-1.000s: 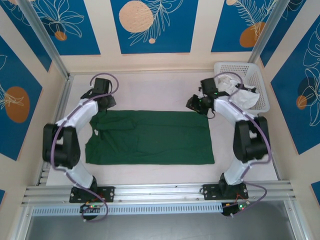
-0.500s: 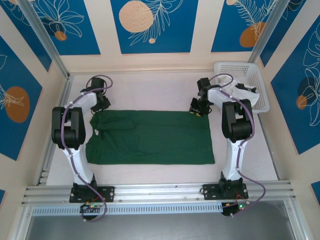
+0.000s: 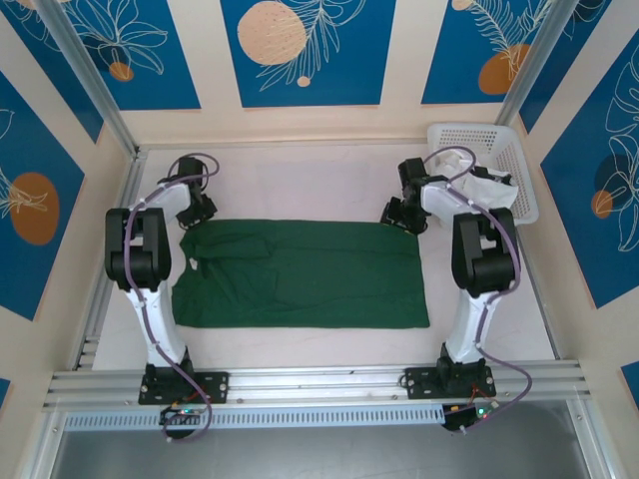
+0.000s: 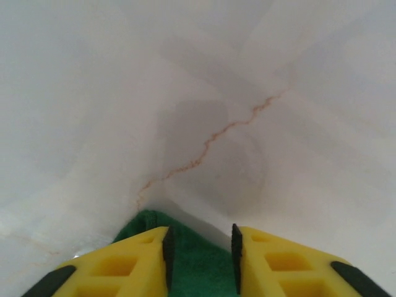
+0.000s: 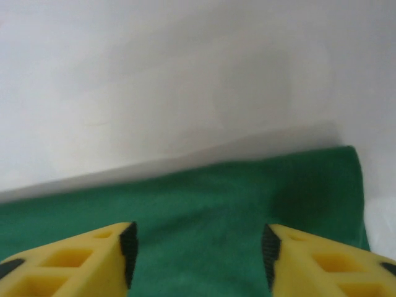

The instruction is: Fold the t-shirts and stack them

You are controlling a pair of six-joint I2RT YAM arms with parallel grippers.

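Left arm: rises from its base at the near edge, bends at a dark elbow beside the shirt's left end, and reaches to the far-left corner of the cloth.
Left gripper: points down at that corner. In the wrist view its yellow fingers stand a narrow gap apart with green cloth between them. I cannot tell whether they pinch it.
Right arm: mirrors the left, with its elbow beside the shirt's right end and its wrist at the far-right corner.
Right gripper: released, jaws wide apart, hovering over the cloth's far edge.
Green t-shirt: lies flat on the white table between the arms, folded into a long rectangle.
Long axis: runs left to right.
Heading: the neck end with the white label points left and the hem points right.
White t-shirt: crumpled in the white lattice basket at the far right.
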